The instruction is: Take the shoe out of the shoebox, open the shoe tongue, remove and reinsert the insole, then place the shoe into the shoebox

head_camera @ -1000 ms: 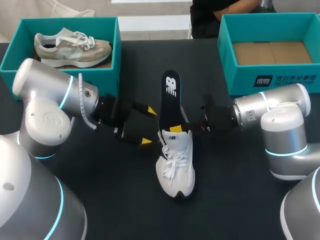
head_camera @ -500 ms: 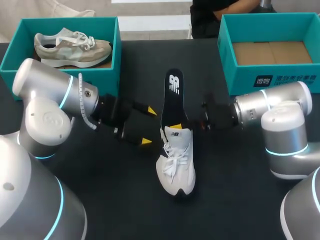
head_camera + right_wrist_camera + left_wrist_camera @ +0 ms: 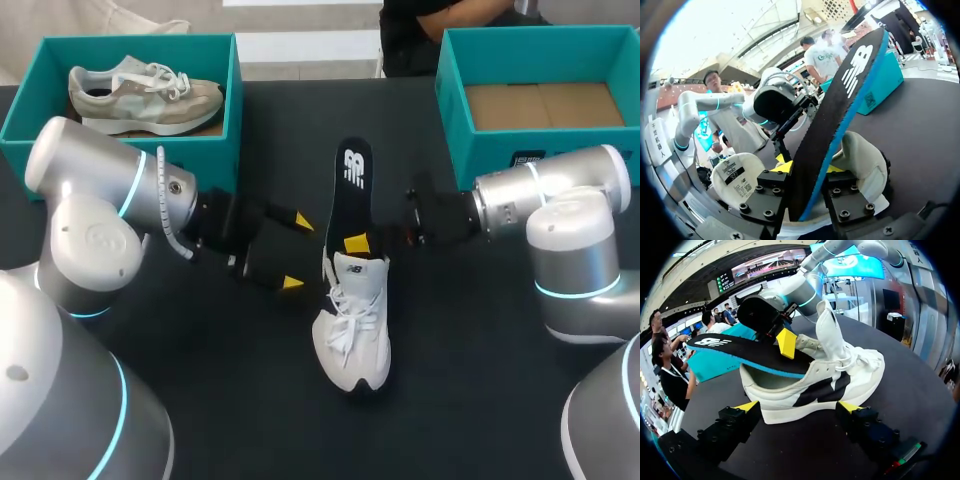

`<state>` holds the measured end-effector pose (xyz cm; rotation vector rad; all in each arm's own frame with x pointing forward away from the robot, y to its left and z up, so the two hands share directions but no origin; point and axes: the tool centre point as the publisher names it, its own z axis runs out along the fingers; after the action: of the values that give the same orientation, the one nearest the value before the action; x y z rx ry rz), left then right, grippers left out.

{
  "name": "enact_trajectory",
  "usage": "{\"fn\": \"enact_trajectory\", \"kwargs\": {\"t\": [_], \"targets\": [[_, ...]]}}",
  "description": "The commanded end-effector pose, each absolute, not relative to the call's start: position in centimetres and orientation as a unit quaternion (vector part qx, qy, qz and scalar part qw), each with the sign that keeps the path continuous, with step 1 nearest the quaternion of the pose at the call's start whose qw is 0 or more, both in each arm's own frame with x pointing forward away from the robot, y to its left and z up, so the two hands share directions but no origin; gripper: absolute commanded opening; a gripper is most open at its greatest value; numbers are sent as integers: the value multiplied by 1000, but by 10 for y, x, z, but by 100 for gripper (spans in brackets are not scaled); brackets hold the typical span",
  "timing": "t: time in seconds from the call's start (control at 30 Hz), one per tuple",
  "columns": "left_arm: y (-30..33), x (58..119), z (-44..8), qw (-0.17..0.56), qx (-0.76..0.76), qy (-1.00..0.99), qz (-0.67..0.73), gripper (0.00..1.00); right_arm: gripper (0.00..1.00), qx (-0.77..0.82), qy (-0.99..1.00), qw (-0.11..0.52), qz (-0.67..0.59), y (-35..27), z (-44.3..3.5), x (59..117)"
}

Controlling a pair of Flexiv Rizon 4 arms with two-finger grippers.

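A white shoe (image 3: 350,325) with a black side patch stands on the black table, toe toward me. A black insole (image 3: 352,190) with a blue edge sticks out of its heel opening, slanting up and back. My right gripper (image 3: 362,245) is at the heel, open, with the insole (image 3: 840,105) standing loosely between its fingers (image 3: 772,192). My left gripper (image 3: 292,252) is open just left of the shoe. In the left wrist view the shoe (image 3: 810,385) lies side-on ahead of this gripper (image 3: 799,407), and its tongue stands upright. An empty teal shoebox (image 3: 450,120) sits at the back right.
At the back left a second teal shoebox (image 3: 235,100) holds a beige sneaker (image 3: 145,95). Bare black tabletop lies in front of the white shoe and between the two boxes.
My right gripper's fingers have parted from the insole. The insole has tipped slightly to the right, and the right arm has drawn back a little.
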<state>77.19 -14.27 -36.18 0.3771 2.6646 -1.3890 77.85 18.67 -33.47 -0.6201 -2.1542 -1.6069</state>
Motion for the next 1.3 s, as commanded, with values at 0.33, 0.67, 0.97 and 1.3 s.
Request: {"fn": "enact_trajectory", "kwargs": {"t": [0.33,0.67,0.97,1.3], "targets": [[-143,772,-362,56,125,879,-457,100,0,-214,-778,205,-554,184,-331,788],[-143,772,-362,56,125,879,-457,100,0,-248,-775,222,-537,187,-346,753],[-143,772,-362,56,125,879,-457,100,0,-265,-772,223,-534,186,-349,747],[-143,772,-362,56,125,879,-457,100,0,-243,-782,193,-541,180,-332,764]]}}
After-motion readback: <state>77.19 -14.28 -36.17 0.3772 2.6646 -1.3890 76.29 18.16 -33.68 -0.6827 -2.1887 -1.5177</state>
